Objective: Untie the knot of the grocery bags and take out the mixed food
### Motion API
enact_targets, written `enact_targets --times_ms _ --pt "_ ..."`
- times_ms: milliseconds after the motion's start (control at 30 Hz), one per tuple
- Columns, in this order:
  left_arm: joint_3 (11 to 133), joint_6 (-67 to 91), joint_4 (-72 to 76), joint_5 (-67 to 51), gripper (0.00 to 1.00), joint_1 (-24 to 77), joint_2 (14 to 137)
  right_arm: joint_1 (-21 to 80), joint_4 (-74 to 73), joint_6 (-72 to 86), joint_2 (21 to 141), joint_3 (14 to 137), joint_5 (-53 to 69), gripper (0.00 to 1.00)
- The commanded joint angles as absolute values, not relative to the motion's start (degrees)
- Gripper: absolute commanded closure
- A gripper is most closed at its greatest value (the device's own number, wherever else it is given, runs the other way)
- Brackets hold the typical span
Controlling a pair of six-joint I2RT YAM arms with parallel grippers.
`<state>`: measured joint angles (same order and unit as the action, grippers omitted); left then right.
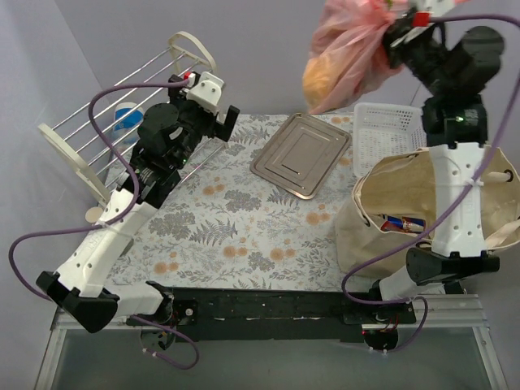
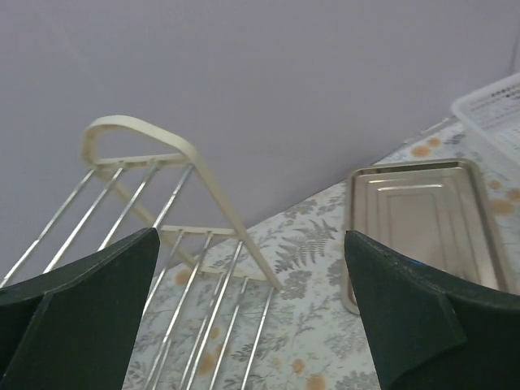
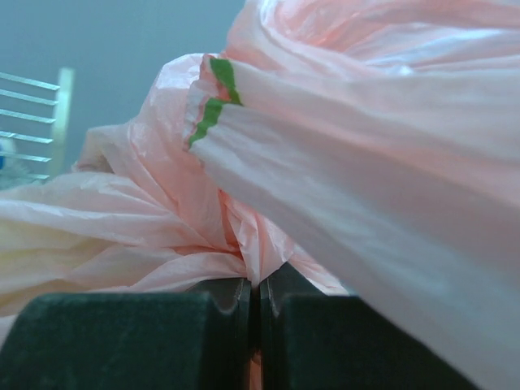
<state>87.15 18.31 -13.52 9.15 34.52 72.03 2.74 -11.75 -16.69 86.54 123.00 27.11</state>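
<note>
The right jaws, clenched on a pinch of the pink plastic bag [image 1: 349, 53], hold it aloft right of the metal tray [image 1: 301, 154], where its seemingly heavy load could tear it free, while the left jaws gape empty left of the tray.

Thin, crinkly pink plastic bag [image 1: 349, 45], hanging in the air, gathered neck pinched in the closed right gripper [image 3: 260, 296]. Yellow-orange rounded food [image 1: 323, 81] seen through the plastic at the bottom. Large beige canvas tote [image 1: 366, 231] standing upright and open, lower down on the right, red-blue packets [image 1: 402, 223] inside.
</note>
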Motion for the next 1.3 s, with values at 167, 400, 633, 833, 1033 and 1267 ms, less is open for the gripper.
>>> enact_targets --times_ms 167,400,633,833,1033,1267 --pt "89.3 12.0 -18.6 12.7 0.02 24.9 72.2 24.1 1.2 -20.5 88.2 101.5 25.2 0.99" --pt "94.5 11.1 -25.0 9.4 0.02 23.6 75.8 34.4 -3.4 -25.0 87.6 84.1 30.9 0.99" --pt "86.0 17.2 -23.5 0.1 0.02 23.6 70.8 41.7 -4.0 -17.9 92.8 77.9 23.7 0.99" --pt "72.6 27.9 -15.1 2.3 0.02 23.6 65.7 46.3 -3.7 -20.2 97.8 78.1 22.3 0.96" --pt "70.5 25.5 -12.6 10.8 0.02 22.3 68.6 47.6 -12.1 -31.0 95.6 74.4 20.2 0.02" --pt "66.5 26.0 -23.4 -4.0 0.02 23.3 71.3 37.6 -8.9 -18.2 88.9 71.7 24.4 0.02"
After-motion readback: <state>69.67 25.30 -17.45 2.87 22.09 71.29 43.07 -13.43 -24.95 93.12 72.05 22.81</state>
